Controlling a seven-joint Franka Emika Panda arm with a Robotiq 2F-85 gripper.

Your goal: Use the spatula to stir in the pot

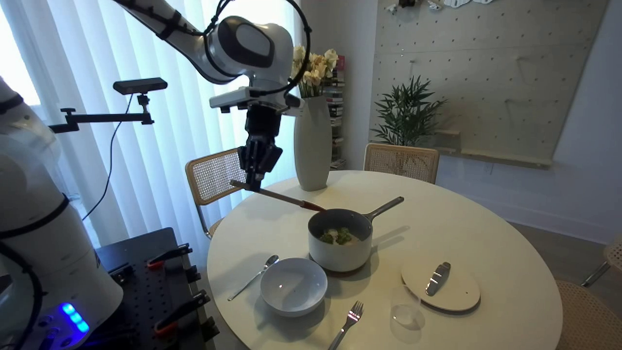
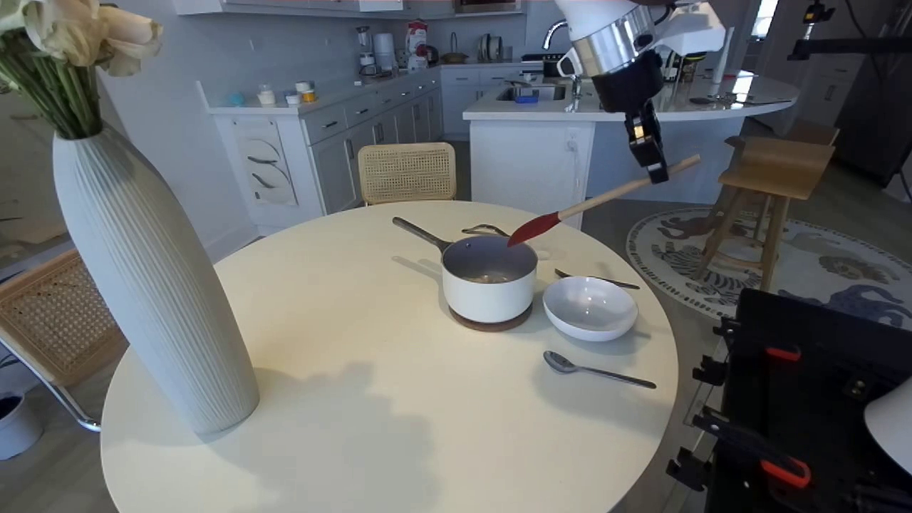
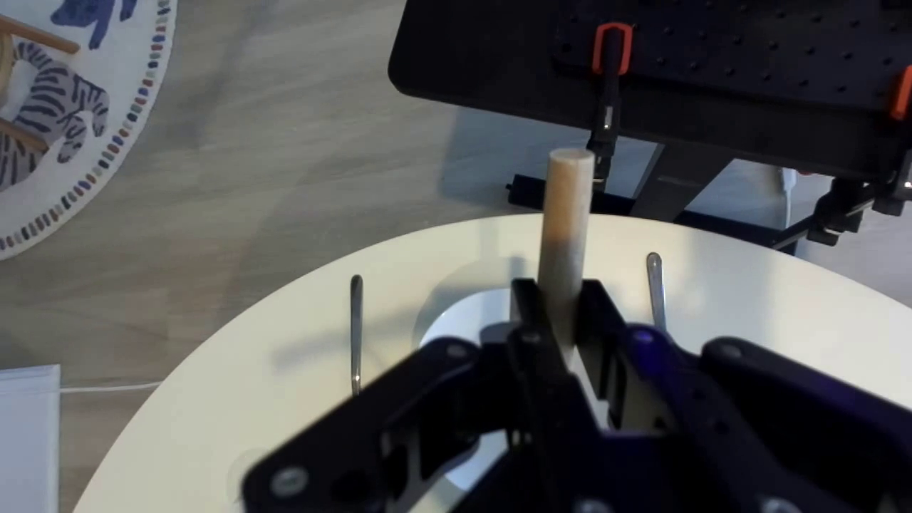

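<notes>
Within the end effector [image 2: 657,173], a tilted spatula [image 2: 605,198], red-headed and wooden-handled.

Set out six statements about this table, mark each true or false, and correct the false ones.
1. The gripper holds the spatula by its wooden handle. True.
2. The spatula's head is blue. False: the head is red.
3. The pot stands on a round brown mat. True.
4. The pot is empty. False: green pieces of food lie in it.
5. The fork lies inside the white bowl. False: the fork lies on the table, beside the white bowl.
6. A tall vase of flowers stands on the table. True.
</notes>
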